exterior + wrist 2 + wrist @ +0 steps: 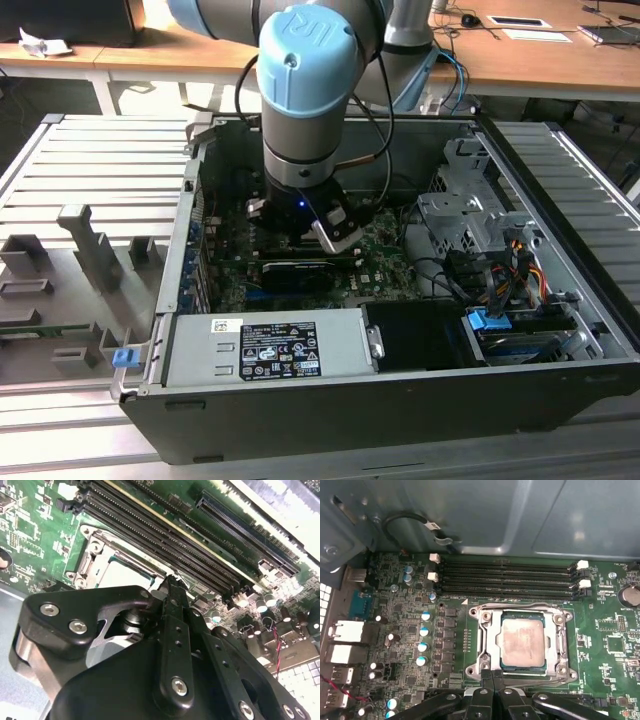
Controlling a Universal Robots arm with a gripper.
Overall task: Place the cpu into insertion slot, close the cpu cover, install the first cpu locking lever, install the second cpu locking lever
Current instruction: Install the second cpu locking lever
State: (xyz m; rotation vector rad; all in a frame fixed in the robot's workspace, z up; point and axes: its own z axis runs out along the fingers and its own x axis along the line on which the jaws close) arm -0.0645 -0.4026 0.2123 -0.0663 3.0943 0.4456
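In the first wrist view the cpu (522, 643) lies flat in the insertion slot (559, 641), with the cpu cover (487, 642) framing it — apparently down around the chip; the gripper (493, 676) has its fingers closed together, tips at the near edge of the frame, holding nothing.

The risk, as I judge it: those tips sit right at the frame's rim, so a sideways slip could scrape the chip's face or skid onto the motherboard (445, 645) and its small round capacitors (425, 631).

The chip is a dull, silvery-tan square, faintly mottled; the frame is thin stamped metal with screw heads at its corners; the memory slots (507, 578) are long black ribbed channels.
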